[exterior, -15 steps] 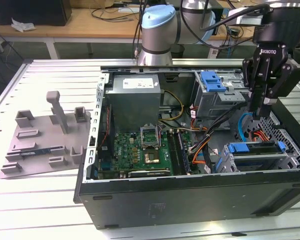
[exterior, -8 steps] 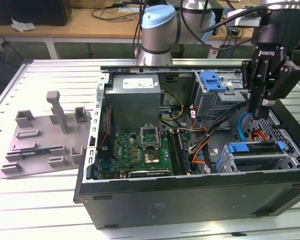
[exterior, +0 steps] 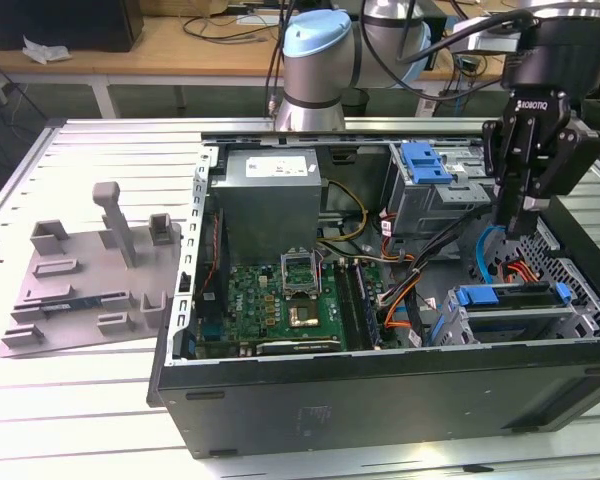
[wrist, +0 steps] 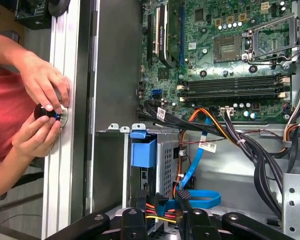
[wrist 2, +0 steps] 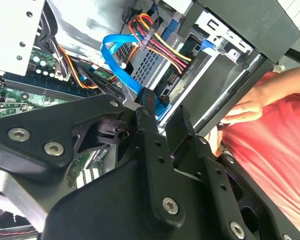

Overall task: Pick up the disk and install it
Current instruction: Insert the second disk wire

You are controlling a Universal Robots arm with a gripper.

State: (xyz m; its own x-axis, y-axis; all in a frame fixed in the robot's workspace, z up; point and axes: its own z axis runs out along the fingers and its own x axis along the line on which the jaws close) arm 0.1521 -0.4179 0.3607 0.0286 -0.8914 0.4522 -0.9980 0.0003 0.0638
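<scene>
The disk [exterior: 510,297] sits in the lower-right drive cage [exterior: 520,325]; the hand [exterior: 512,228] hovers above, fingers narrowly parted, empty.

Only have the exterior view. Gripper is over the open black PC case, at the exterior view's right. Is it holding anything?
Observer: No. In the second wrist view the black gripper has its fingers apart with nothing between them.
Operator: What's below it?
Observer: A flat blue cable and a red-yellow-black wire bundle running to the grey metal drive cage.
Operator: Anyone close?
Observer: Yes. In the first wrist view a person's hands are on a small black round knob at the edge of the white metal table, beside the black case.
</scene>
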